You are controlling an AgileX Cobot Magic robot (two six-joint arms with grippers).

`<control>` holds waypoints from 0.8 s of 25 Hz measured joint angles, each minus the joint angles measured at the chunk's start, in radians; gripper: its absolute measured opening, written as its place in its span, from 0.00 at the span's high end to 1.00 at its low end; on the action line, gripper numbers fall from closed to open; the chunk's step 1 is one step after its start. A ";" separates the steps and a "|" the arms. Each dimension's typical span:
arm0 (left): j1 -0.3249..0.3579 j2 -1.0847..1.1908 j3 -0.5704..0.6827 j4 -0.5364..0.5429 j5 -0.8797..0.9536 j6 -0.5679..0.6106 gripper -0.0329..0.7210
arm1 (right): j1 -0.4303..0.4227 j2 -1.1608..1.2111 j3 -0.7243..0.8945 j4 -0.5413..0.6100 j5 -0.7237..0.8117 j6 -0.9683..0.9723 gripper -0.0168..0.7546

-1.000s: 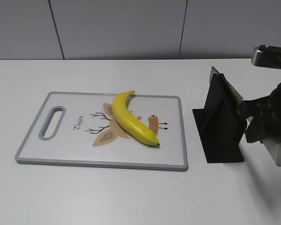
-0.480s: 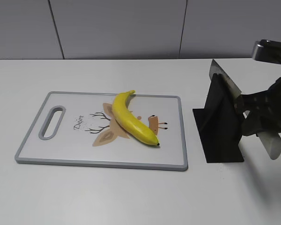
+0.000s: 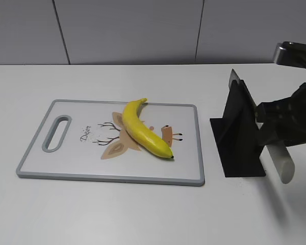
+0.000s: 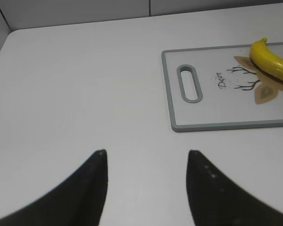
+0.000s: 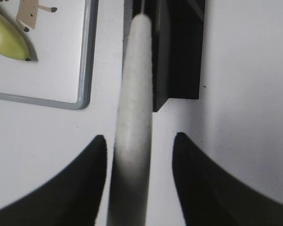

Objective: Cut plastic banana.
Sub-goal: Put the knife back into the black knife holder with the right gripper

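Leftmost, the left gripper (image 4: 144, 181) is seen only in its own wrist view, where its two dark fingers (image 4: 87, 188) are spread apart over bare white table (image 4: 85, 84) with nothing between them. Just beyond it, up and to the right in that view, the handle end of the cutting board (image 4: 172, 101) is shown.

Further right, in the exterior view, the grey-rimmed cutting board (image 3: 33, 166) is laid flat on the table (image 3: 117, 214), its oval handle slot (image 3: 57, 133) at the left end and a printed deer drawing (image 3: 112, 140) near the middle. The plastic banana (image 3: 140, 128) is found lying on the board over that drawing, slightly right of centre, its stem pointed toward the far edge and its dark tip toward the near right. It is touched by neither gripper.

Right of the board, and apart from it, a black knife stand (image 3: 238, 138) is set on the table. A knife (image 3: 283, 161) is seated in it, the blade (image 3: 240, 87) slanting up out of the top and the pale handle (image 5: 132, 132) sloping down toward the near right.

At the far right, the right gripper (image 5: 139, 176) is placed around that handle. In the right wrist view its dark fingers (image 5: 198, 183) are seen on either side of the handle with slim gaps left on both sides, so the jaws are apart and not clamped. The arm (image 3: 293, 120) behind it is partly cut off by the picture's edge.
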 joint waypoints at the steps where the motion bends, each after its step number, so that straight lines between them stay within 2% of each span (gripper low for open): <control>1: 0.000 0.000 0.000 0.000 0.000 0.000 0.27 | 0.000 0.000 0.000 0.000 -0.001 -0.001 0.49; 4: 0.000 0.000 0.000 0.000 0.000 0.000 0.27 | 0.000 0.000 0.000 0.000 -0.002 -0.002 0.30; 6: 0.000 0.000 0.000 0.000 0.000 0.000 0.27 | 0.000 0.000 0.000 0.000 -0.002 -0.003 0.25; 11: 0.000 0.000 0.000 0.000 0.000 0.000 0.27 | 0.000 0.000 -0.009 0.000 0.025 -0.012 0.23; 20: 0.000 0.000 0.000 0.000 0.000 0.000 0.27 | 0.000 -0.121 -0.096 0.018 0.344 -0.240 0.23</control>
